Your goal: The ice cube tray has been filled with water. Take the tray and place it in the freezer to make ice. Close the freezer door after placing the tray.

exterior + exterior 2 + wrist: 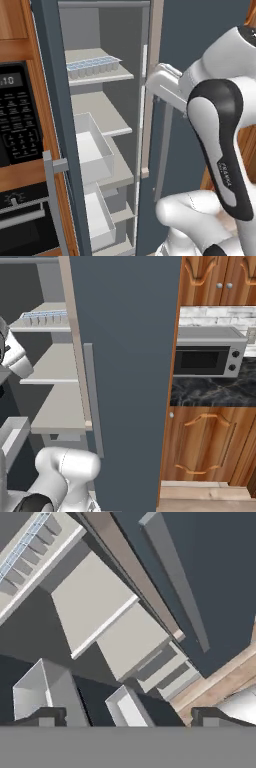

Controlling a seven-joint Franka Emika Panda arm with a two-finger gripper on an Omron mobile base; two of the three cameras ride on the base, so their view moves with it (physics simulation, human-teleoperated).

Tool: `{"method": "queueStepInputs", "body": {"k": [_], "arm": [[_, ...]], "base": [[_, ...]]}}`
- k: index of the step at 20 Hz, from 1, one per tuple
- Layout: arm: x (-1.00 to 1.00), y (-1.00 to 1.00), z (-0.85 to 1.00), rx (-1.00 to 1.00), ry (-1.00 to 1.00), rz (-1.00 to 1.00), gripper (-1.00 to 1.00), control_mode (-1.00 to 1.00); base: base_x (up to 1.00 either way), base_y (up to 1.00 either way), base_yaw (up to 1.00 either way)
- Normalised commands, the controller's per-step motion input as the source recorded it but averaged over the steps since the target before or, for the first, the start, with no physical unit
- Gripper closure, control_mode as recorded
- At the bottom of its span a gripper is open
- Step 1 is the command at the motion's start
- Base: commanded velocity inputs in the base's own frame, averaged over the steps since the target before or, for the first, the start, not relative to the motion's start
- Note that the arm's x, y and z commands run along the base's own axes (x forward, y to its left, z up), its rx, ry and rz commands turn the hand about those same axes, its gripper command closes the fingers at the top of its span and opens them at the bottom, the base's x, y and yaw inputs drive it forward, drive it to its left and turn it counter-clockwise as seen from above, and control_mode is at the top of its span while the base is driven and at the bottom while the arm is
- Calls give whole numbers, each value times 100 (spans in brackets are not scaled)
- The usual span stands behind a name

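Note:
The ice cube tray [93, 66] with its pale blue water cells lies on the upper shelf inside the open freezer [100, 112]. It also appears in the right base view as the tray [44, 318] and at the top left of the hand view as the tray [22, 549]. My gripper [130, 717] is open and holds nothing, its fingertips [47, 714] set wide apart. It hangs outside the freezer's right edge, above the lower shelves and apart from the tray. The freezer door [62, 150] stands swung open at the left, and its grey handle [52, 200] is in view.
Two white bins [92, 147] [97, 220] sit on the inside of the open freezer door. The plain matching door [130, 381] is shut, with its handle [94, 401] beside the freezer. A black wall oven [15, 125] stands left of the open door. A microwave [207, 358] rests on a dark counter to the right.

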Motion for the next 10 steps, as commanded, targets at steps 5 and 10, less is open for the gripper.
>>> {"method": "queueStepInputs", "body": {"k": [5, 10], "arm": [[-41, -37, -29, -47, -22, 15, -100, -100], [-6, -22, -52, -19, -12, 8, -100, -100]], "base": [[0, 0, 0], [0, 0, 0]]}}
